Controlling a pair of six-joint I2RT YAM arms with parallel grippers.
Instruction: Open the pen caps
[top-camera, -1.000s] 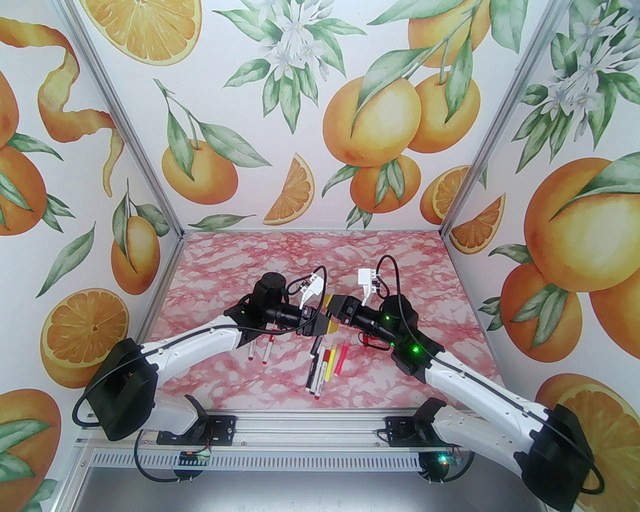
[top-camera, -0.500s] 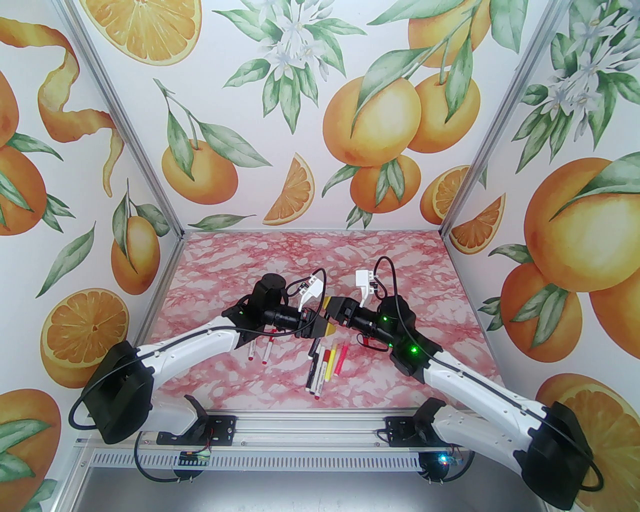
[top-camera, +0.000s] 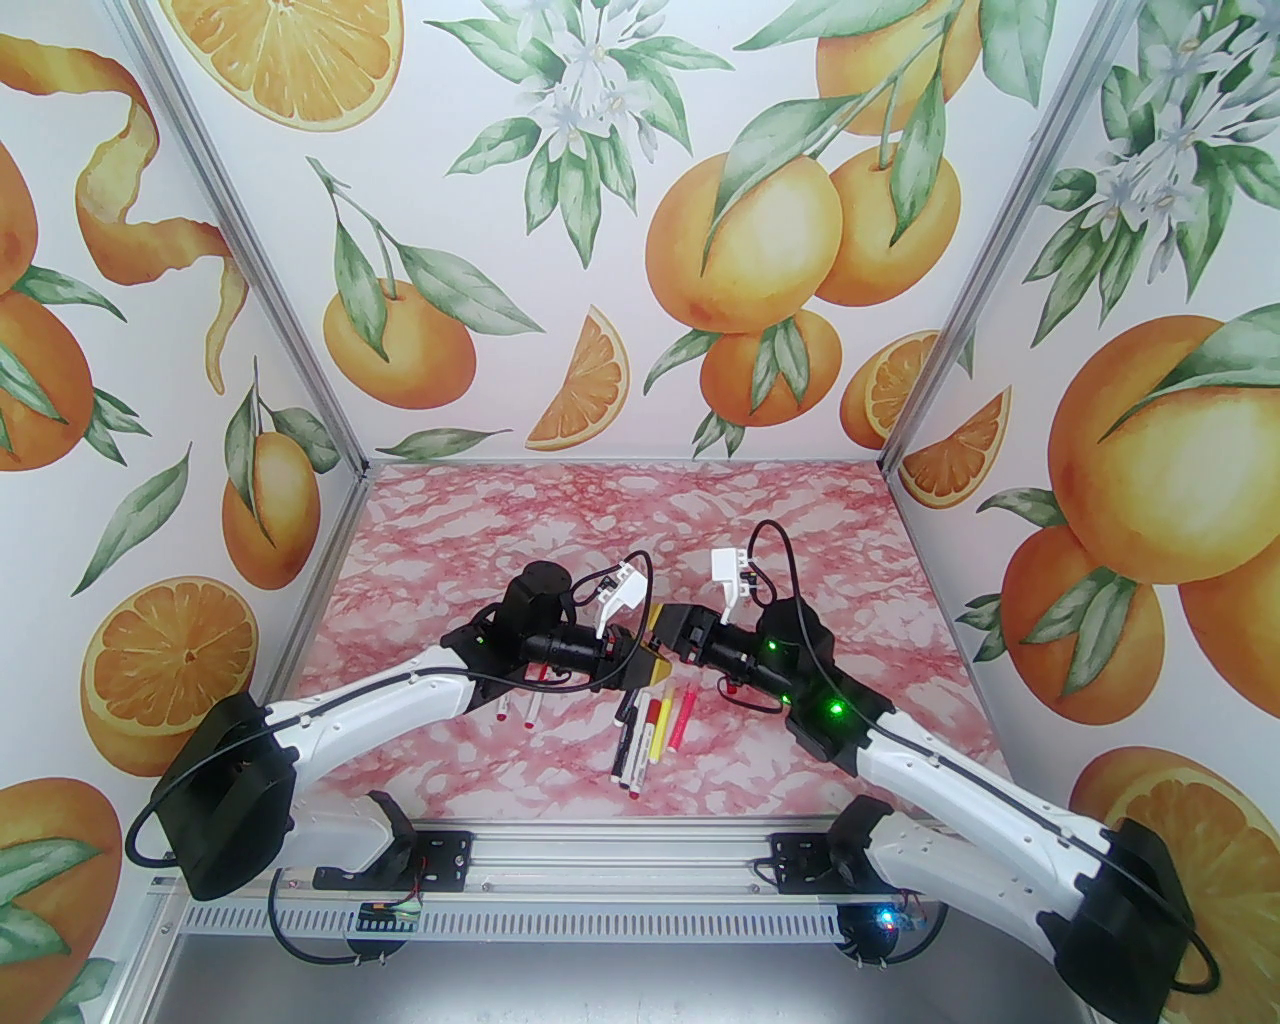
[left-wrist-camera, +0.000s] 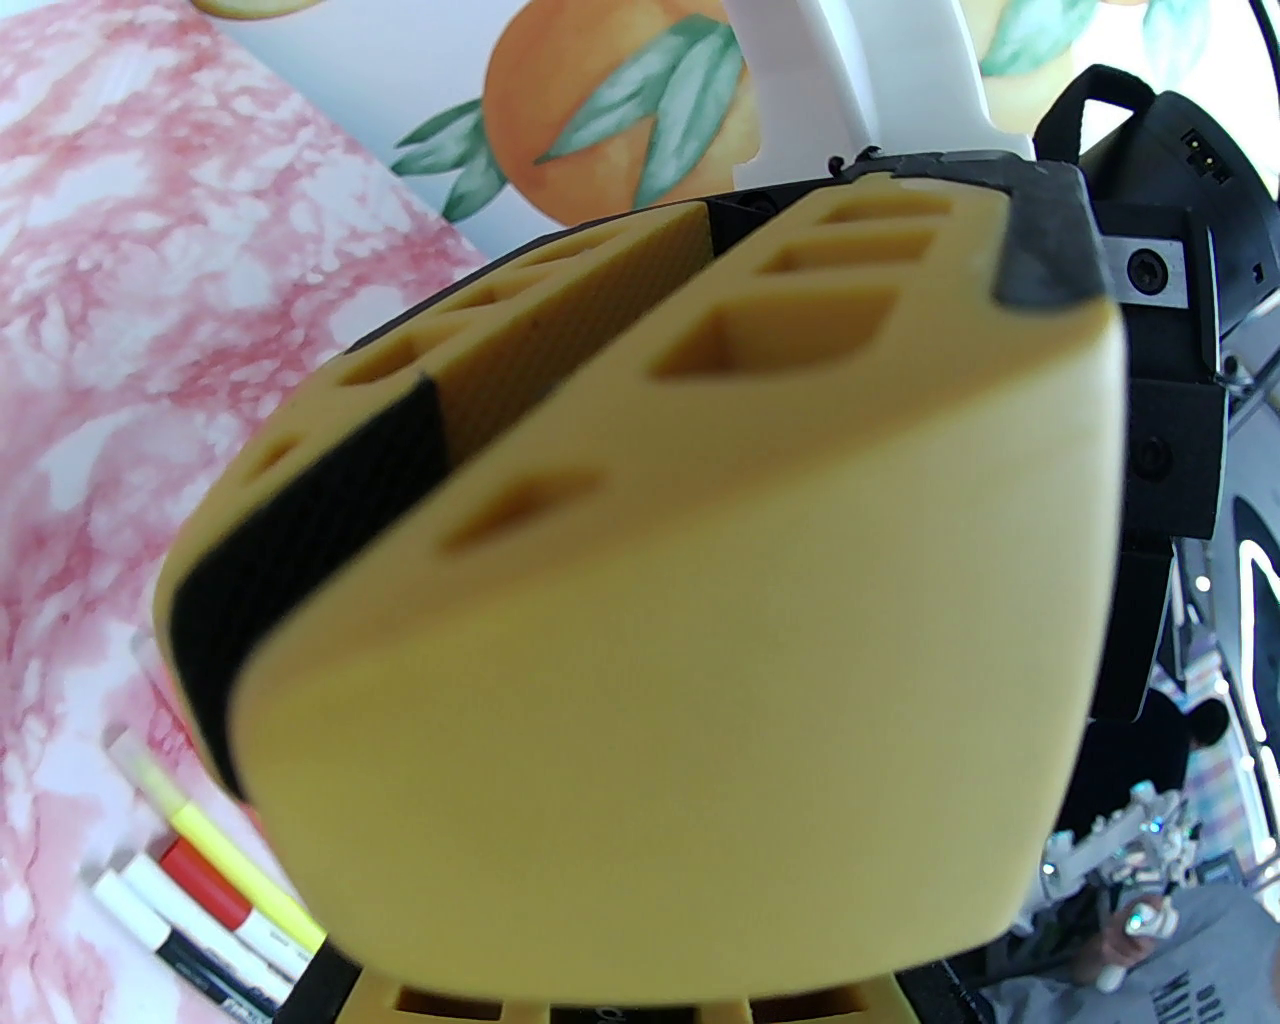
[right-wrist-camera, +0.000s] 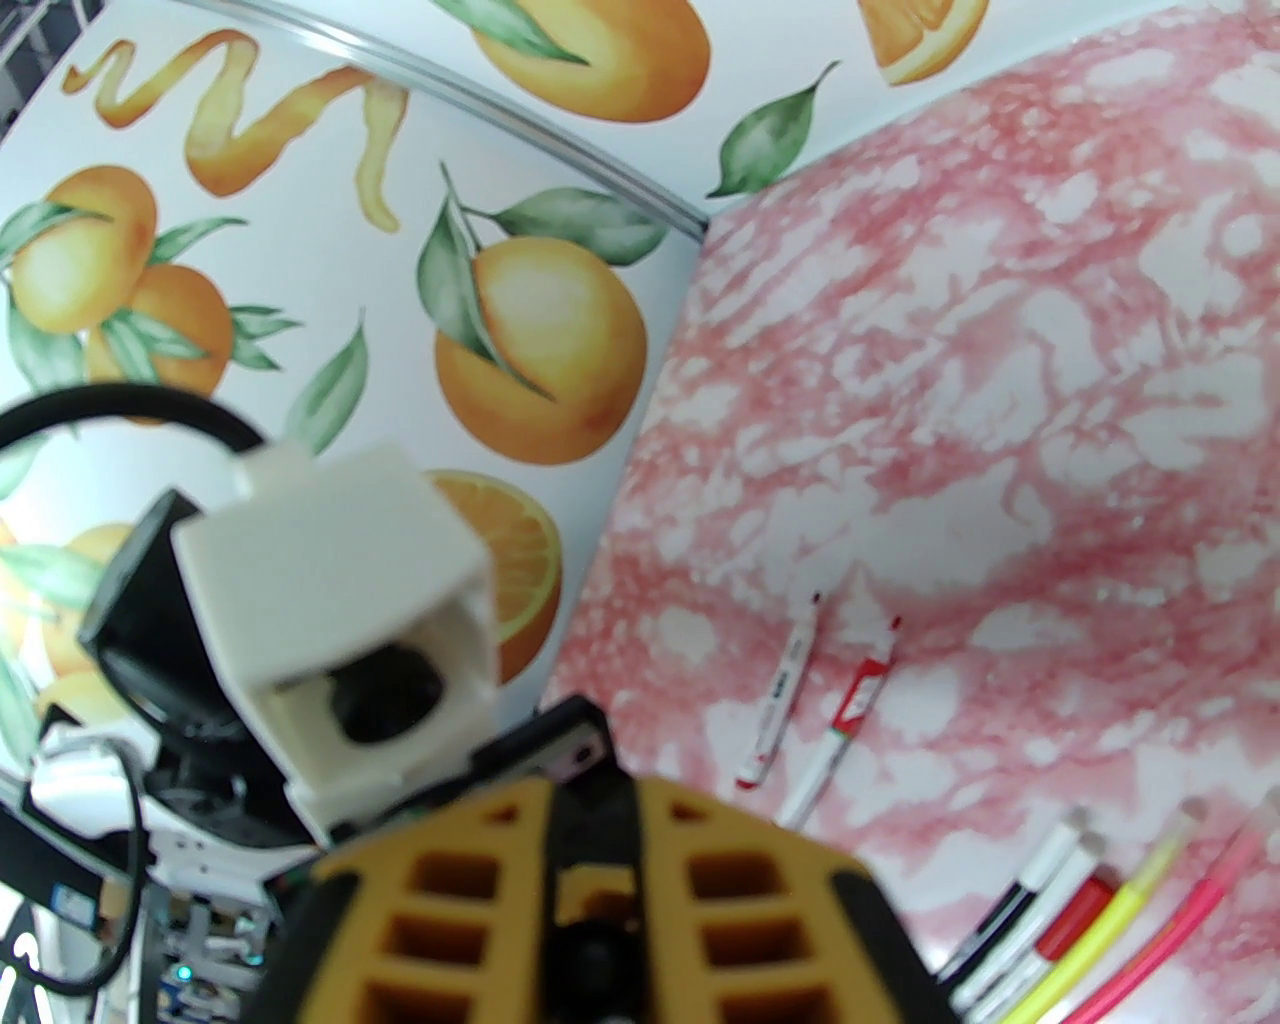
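Meeting point: the left gripper (top-camera: 652, 667) and the right gripper (top-camera: 657, 620) sit nose to nose at the centre of the top view, just above the five pens (top-camera: 648, 735).
Hold, left: fingers drawn nearly together; whatever lies between them is hidden.
Hold, right: yellow fingers (right-wrist-camera: 745, 910) pressed together around a dark, blurred spot I cannot identify.
Pens: the five pens fan out, black-ended, white, red-capped white, yellow, pink; two white pens (top-camera: 532, 702) lie to their left, upper ends under the left arm.
Cap: a red cap (right-wrist-camera: 1075, 915) sits on a white pen, lower right of the right wrist view.
Open room: the pink marble table (top-camera: 600, 520) runs bare from the grippers up to the back wall (top-camera: 620, 250); side walls close in left and right.
Near edge: a metal rail (top-camera: 620, 860) crosses the bottom of the top view.
Unclear: a small red piece (top-camera: 733, 688) under the right arm, mostly covered.
Cut off: the pen ends leave the left wrist view at its lower left corner.
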